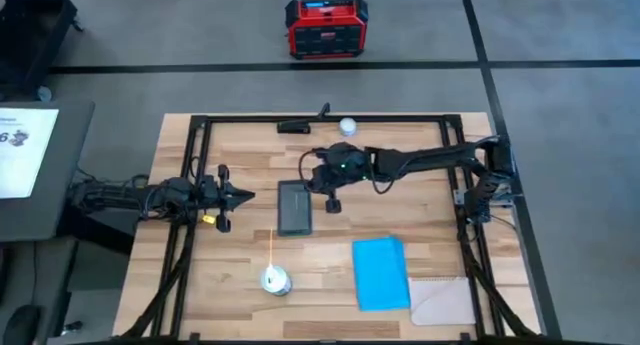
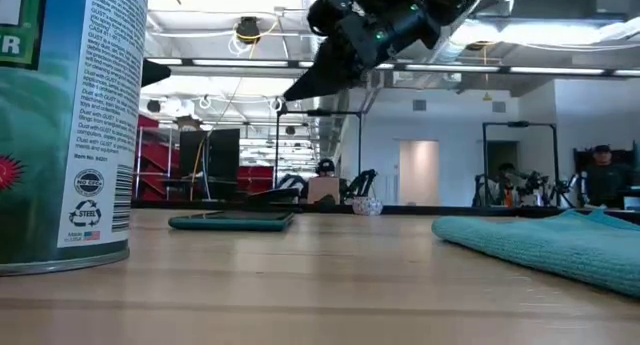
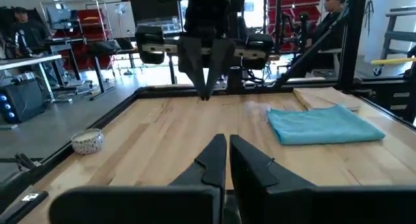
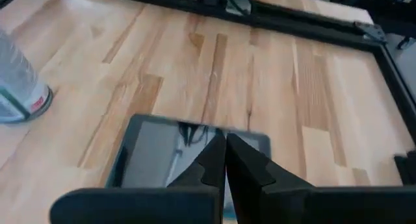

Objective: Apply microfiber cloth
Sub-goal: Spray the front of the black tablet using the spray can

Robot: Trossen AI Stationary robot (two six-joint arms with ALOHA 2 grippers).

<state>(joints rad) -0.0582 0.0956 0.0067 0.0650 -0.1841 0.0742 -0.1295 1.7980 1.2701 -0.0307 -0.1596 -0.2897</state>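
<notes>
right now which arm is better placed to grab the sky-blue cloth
Right. The right gripper hangs over the dark tablet, on the bright sky-blue microfiber cloth's side; the left gripper sits farther away.

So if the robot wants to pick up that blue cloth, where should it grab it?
Probably from straight above, pinching a corner or short edge. The microfiber cloth lies flat and spread on the table, so nothing stands up to grip. Its edge nearest the tablet is free; the opposite corner touches a beige sheet.
</notes>
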